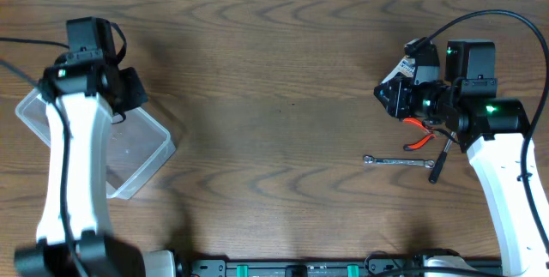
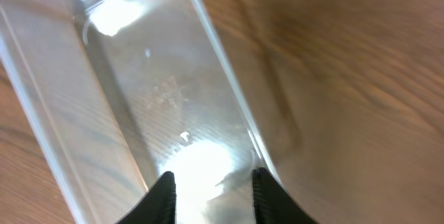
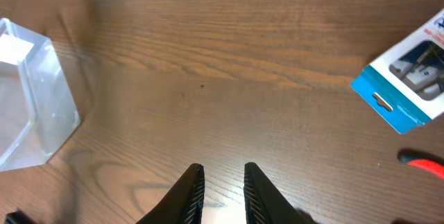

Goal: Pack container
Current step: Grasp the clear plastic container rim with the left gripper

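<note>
Container (image 1: 141,153) is overhung by left gripper (image 2: 211,196) (fingers parted, empty), presumably for steadying; right gripper (image 3: 222,195), narrowly parted, is held near wrench (image 1: 399,162).

The overhead camera looks straight down from high up and sees the whole counter (image 1: 274,54). In its view the container (image 1: 141,153) is at 9 o'clock and a red-handled tool (image 1: 418,136) is at 3 o'clock.

The left wrist camera is very close. It looks down into the container (image 2: 166,92) past the left gripper (image 2: 211,186) at 6 o'clock.

The right wrist camera is farther off. It looks across the counter (image 3: 229,64) over the right gripper (image 3: 222,182), with the container (image 3: 35,99) at 9 o'clock and the red-handled tool (image 3: 422,163) at 4 o'clock.

All three views share the container.
</note>
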